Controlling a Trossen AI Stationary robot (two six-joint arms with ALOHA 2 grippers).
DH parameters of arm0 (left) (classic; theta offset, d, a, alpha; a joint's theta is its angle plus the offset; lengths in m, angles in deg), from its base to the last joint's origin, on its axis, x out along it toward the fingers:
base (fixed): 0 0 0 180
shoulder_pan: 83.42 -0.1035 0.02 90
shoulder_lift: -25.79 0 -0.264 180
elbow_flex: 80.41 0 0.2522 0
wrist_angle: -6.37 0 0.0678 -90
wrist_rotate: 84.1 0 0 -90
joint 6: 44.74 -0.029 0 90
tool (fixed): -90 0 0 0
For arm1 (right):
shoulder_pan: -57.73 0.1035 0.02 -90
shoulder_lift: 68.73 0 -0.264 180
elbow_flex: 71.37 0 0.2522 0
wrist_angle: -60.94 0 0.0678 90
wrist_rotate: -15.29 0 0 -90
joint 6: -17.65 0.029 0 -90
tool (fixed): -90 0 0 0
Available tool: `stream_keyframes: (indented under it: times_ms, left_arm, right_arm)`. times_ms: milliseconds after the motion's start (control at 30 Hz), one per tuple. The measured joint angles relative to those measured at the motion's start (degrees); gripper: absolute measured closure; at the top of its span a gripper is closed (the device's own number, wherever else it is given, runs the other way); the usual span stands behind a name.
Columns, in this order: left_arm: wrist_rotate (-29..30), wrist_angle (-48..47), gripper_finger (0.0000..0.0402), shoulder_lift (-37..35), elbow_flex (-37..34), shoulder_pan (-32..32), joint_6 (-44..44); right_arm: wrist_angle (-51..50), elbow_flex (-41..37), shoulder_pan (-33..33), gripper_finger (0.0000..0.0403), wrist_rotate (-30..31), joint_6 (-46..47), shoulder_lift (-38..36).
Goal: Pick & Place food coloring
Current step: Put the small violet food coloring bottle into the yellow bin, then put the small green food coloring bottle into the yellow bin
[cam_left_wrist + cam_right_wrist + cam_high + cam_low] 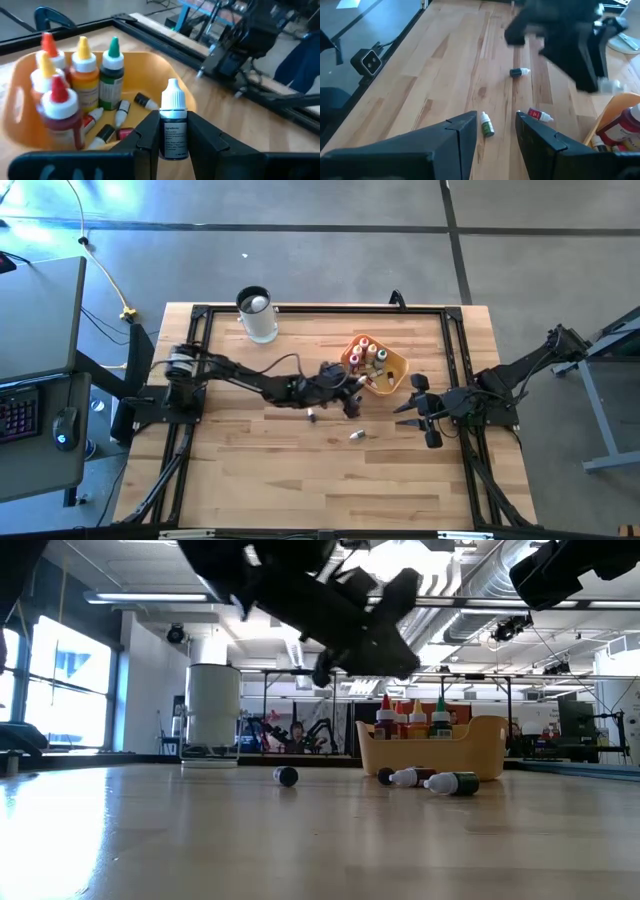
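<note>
- Left gripper (172, 137), centre of the high view, is clamped on a small dark food coloring bottle with a white pointed cap (173, 120), just beside the orange-yellow plastic tray (165, 65)
- Carry it upright over the tray's bare corner before letting go
- Right gripper (492, 131) waits, fingers apart, empty

Dark, white-capped food coloring bottle (174, 125); orange-yellow tray (150, 67) of red-, yellow- and green-capped bottles (82, 75); pale wood table (300, 470).

Grey concrete floor (330, 260) surrounds the table, a desk (40, 380) stands alongside, windows (60, 690) glow beyond.
</note>
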Motion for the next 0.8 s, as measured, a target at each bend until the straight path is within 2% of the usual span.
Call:
stream_keyframes:
  times_ms: [300,433,567,667,800]
  left_arm:
    - [-0.2,-2.5,0.0329,11.1,16.3,-3.1,-4.0]
    - [-0.2,-5.3,0.0314,14.9,21.8,-3.9,-5.3]
    - [-0.4,-8.0,0.0284,16.9,25.6,-4.3,-6.3]
    - [0.0,-10.9,0.0264,18.6,26.3,-4.3,-6.3]
    - [-0.1,-10.3,0.0253,19.2,27.0,-4.3,-5.7]
  right_arm:
    - [0.3,0.0,0.0,0.0274,0.0,-0.1,0.0]
    - [0.2,0.0,0.0,0.0274,0.0,-0.1,0.0]
    - [0.3,0.0,0.0,0.0274,0.0,-0.1,0.0]
    - [0.3,0.0,0.0,0.0274,0.0,-0.1,0.0]
    - [0.2,0.0,0.0,0.0274,0.1,-0.1,0.0]
